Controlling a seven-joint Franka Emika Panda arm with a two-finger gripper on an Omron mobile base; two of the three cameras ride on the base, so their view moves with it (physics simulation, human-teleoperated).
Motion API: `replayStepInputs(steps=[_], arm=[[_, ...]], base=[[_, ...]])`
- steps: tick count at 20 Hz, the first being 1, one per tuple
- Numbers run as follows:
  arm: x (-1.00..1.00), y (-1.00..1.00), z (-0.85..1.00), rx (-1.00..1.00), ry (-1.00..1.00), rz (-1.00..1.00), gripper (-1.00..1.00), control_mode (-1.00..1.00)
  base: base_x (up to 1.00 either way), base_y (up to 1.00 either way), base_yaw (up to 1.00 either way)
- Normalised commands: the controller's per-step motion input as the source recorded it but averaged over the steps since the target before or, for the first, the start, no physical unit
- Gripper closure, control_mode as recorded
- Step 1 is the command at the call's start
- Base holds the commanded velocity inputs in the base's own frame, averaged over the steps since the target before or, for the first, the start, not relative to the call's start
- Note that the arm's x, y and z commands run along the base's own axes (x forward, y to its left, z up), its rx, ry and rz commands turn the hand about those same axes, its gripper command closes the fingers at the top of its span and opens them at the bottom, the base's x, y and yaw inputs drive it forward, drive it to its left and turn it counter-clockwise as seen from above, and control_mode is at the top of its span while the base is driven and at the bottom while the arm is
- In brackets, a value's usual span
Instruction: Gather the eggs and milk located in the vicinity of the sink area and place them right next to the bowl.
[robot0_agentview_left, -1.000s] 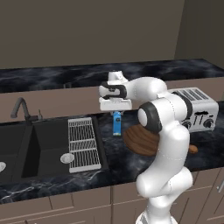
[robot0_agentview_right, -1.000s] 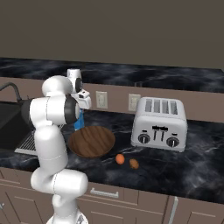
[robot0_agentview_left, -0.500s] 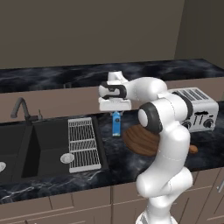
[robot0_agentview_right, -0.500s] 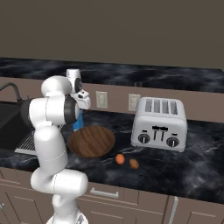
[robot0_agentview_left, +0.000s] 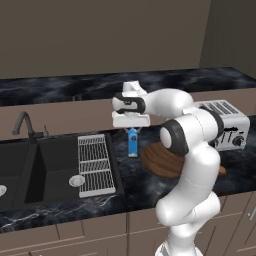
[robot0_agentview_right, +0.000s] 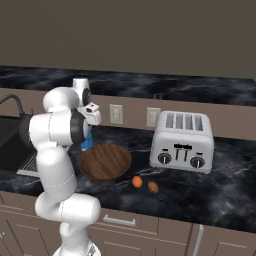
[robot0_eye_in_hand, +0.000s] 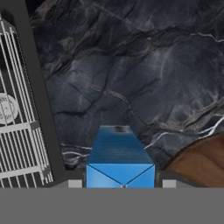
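Black marbled bench (robot0_agentview_left: 100, 192) runs past the sink (robot0_agentview_left: 30, 165) and its white wire rack (robot0_agentview_left: 94, 162) to a silver toaster (robot0_agentview_right: 184, 141), and the gripper (robot0_agentview_left: 132, 129) is clamped on the gabled top of the blue milk carton (robot0_agentview_left: 132, 142), which hangs upright between rack and wooden bowl (robot0_agentview_right: 104, 161), seemingly just clear of the bench. Two eggs (robot0_agentview_right: 145, 184) already lie together just beside the bowl's near rim, so I'd judge the milk is held this way to be set down upright beside the bowl.

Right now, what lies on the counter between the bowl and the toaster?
Bare dark marble at the back; toward the front edge, two eggs lie side by side on it, between the bowl and the toaster. The right base view shows this.
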Motion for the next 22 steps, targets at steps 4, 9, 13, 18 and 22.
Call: replayStepInputs(steps=[4,9,13,18,22], arm=[[-0.39,0.00,0.00,0.00,0.00,0.00,1.00,-1.00],[-0.38,0.00,0.00,0.00,0.00,0.00,1.00,-1.00],[-0.28,0.00,0.00,0.00,0.00,0.00,1.00,-1.00],[-0.28,0.00,0.00,0.00,0.00,0.00,1.00,-1.00],[-0.20,0.00,0.00,0.00,0.00,0.00,1.00,-1.00]], base=[[0.00,0.00,0.00],[0.00,0.00,0.00],[0.00,0.00,0.00],[0.00,0.00,0.00],[0.00,0.00,0.00]])
